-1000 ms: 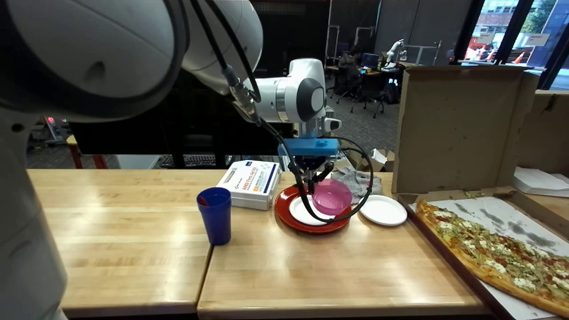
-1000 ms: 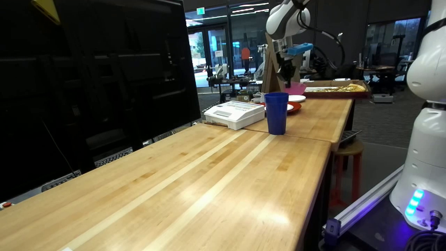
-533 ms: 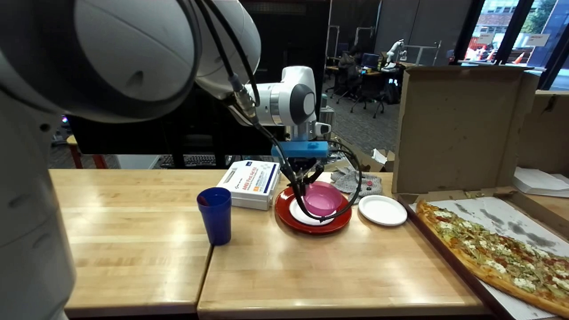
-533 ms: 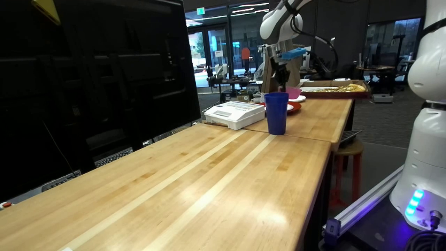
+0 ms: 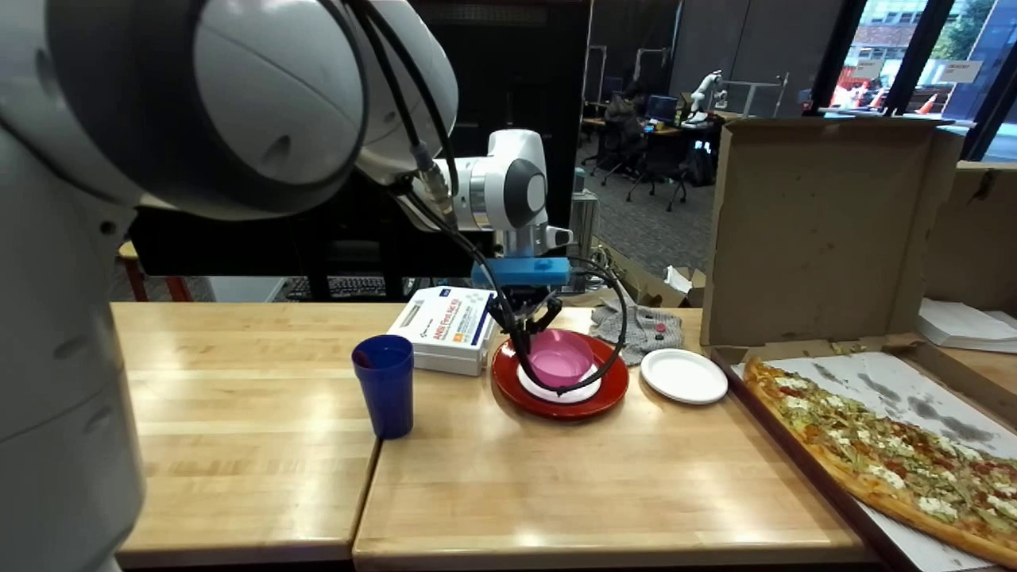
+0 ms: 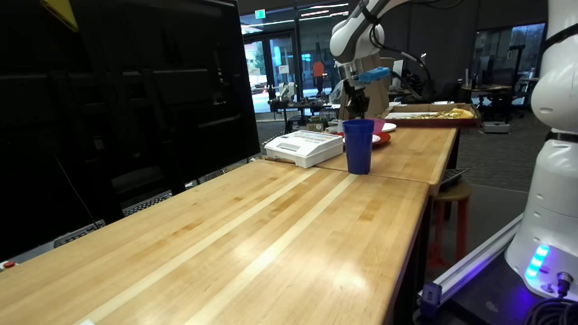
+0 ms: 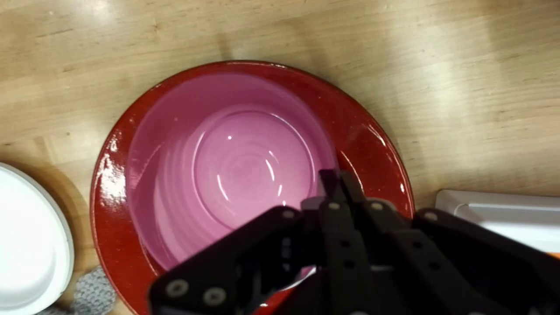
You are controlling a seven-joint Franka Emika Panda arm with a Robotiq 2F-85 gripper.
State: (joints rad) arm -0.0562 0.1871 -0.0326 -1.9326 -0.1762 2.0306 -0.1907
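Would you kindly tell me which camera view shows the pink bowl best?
The wrist view: it looks down into the pink bowl. The exterior views show it smaller, behind a cable or partly hidden by the blue cup.

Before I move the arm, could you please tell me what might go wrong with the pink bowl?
The pincer grips the pink bowl by one side of its rim only, so the bowl might tilt or slip. Whether it rests on the white plate below is unclear; opening early could drop it. In an exterior view, the black cable hangs in front of the bowl and might catch its edge.
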